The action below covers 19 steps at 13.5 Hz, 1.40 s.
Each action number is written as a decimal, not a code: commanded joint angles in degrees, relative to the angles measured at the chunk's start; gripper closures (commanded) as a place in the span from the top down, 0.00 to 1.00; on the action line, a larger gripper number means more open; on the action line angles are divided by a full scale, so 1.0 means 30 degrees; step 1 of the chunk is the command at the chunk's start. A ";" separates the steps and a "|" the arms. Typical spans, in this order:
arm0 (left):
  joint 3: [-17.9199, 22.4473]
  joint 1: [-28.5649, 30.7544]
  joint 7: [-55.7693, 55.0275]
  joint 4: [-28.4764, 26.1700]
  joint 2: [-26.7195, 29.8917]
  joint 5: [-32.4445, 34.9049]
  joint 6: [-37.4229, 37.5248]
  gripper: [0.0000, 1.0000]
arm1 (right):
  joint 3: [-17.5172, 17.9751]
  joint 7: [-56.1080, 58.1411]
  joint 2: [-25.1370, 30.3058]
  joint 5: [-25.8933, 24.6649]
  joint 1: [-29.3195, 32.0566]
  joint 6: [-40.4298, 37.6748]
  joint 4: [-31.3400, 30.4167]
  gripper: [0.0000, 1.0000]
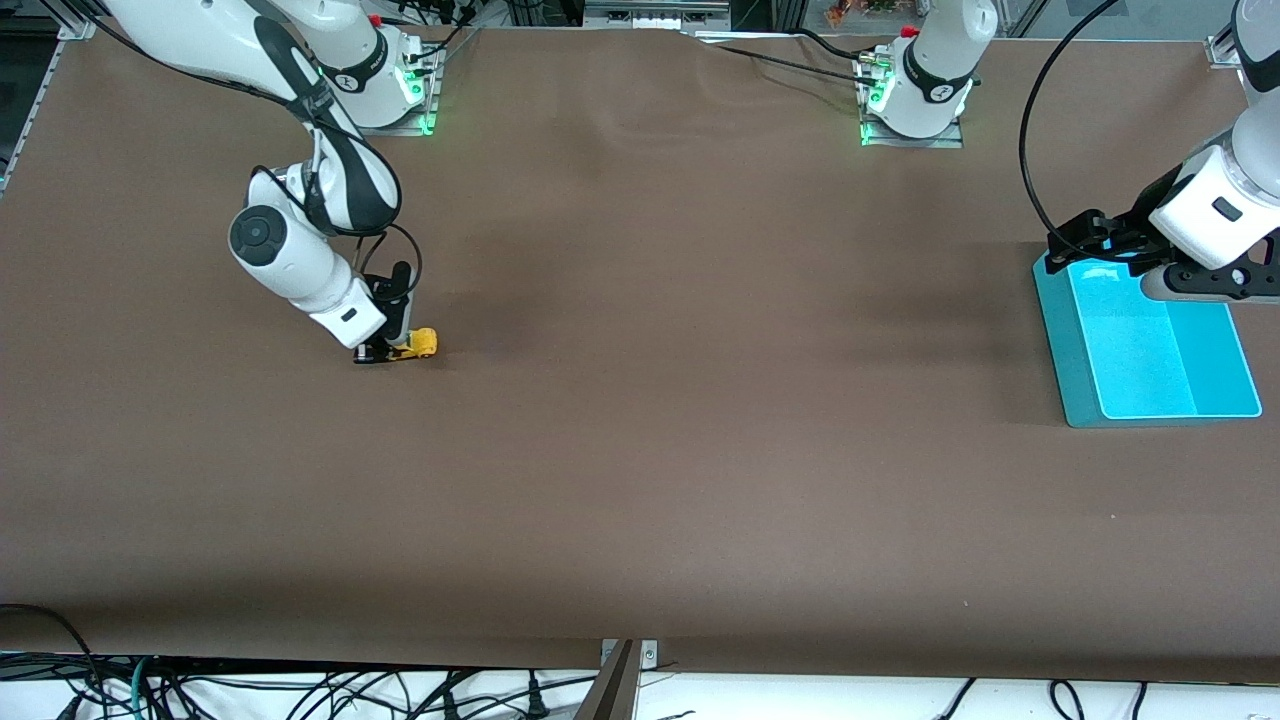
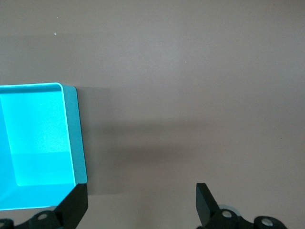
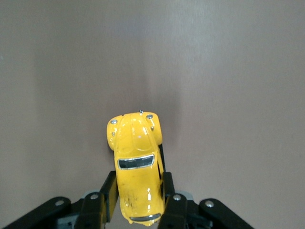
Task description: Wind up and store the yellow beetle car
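Observation:
The yellow beetle car (image 1: 418, 344) is at the right arm's end of the table, low at the brown surface. My right gripper (image 1: 386, 352) is shut on it, one finger on each side of its body. In the right wrist view the car (image 3: 137, 167) points away from the gripper (image 3: 138, 188), with its roof and a dark window showing. My left gripper (image 1: 1085, 240) is open and empty over the edge of a teal tray (image 1: 1075, 385) at the left arm's end. The left wrist view shows its fingers (image 2: 76, 202) spread wide and the tray's corner (image 2: 74, 133).
The teal tray holds nothing that shows. The two arm bases (image 1: 400, 95) (image 1: 915, 110) stand at the edge of the table farthest from the front camera. Cables (image 1: 300, 690) hang below the nearest edge.

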<state>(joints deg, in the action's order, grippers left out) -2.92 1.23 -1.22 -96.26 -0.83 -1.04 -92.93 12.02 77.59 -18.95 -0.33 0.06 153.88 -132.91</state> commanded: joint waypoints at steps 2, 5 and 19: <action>0.0036 0.0058 0.0406 0.0474 -0.0162 -0.0094 0.0331 1.00 | 0.0095 0.0064 -0.0330 -0.0065 0.0271 0.0471 -0.0109 0.14; 0.0006 0.0029 0.0435 0.0474 -0.0191 -0.0094 0.0302 1.00 | 0.0065 0.0706 -0.0947 -0.0065 0.0943 0.1204 -0.0139 0.14; 0.0006 0.0029 0.0406 0.0503 -0.0221 -0.0065 0.0273 1.00 | -0.2044 0.7650 -0.1036 0.0023 0.6389 0.0622 -0.0549 0.15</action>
<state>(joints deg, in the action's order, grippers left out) -2.94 1.22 -1.13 -96.25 -0.93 -1.04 -92.93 6.31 97.33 -19.53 -0.20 15.67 156.75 -133.16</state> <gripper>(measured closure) 0.000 0.586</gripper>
